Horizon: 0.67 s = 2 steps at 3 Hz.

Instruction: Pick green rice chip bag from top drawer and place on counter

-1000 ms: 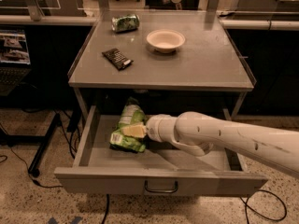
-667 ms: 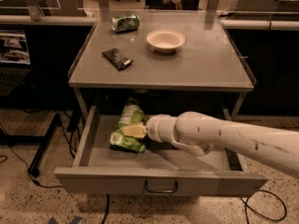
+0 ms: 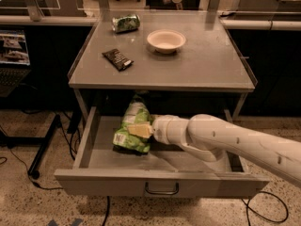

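Observation:
The green rice chip bag (image 3: 132, 126) lies in the open top drawer (image 3: 160, 185), left of its centre, glossy and wrinkled with a white label at its lower left. My gripper (image 3: 141, 130) reaches in from the right on a thick white arm and sits on the bag's right side, touching it. The counter (image 3: 202, 65) is the grey tabletop right above the drawer. The bag's upper end is partly under the counter's front edge.
On the counter stand a white bowl (image 3: 166, 40), a flat dark brown wrapper (image 3: 117, 59) and a small silvery green can (image 3: 125, 23) lying on its side. The drawer's curved handle (image 3: 162, 190) is at its front centre. A black stand (image 3: 42, 147) is on the floor to the left.

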{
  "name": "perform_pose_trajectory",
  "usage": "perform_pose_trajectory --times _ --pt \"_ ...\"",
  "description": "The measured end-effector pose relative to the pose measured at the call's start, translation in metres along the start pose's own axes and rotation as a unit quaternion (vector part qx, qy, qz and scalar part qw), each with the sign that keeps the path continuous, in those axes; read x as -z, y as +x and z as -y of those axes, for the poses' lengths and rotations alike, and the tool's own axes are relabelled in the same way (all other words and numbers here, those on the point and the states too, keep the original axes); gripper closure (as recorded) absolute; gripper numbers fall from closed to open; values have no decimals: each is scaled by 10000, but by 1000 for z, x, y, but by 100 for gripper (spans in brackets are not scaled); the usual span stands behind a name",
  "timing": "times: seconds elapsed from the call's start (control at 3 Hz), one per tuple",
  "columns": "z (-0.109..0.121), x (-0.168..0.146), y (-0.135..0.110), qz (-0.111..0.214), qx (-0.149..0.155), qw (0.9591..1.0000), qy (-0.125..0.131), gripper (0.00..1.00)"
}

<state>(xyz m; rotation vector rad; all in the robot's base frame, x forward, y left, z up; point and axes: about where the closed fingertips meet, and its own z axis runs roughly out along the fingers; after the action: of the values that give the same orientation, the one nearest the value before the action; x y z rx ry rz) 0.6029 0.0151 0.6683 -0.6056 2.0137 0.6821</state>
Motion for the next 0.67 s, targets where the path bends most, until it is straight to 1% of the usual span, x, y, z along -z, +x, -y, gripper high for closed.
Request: perform_pose_trajectory --times 0.33,0.67 --pt "-3 35 -20 305 -86 9995 13 100" --pt "-8 70 -35 481 -136 9987 15 100"
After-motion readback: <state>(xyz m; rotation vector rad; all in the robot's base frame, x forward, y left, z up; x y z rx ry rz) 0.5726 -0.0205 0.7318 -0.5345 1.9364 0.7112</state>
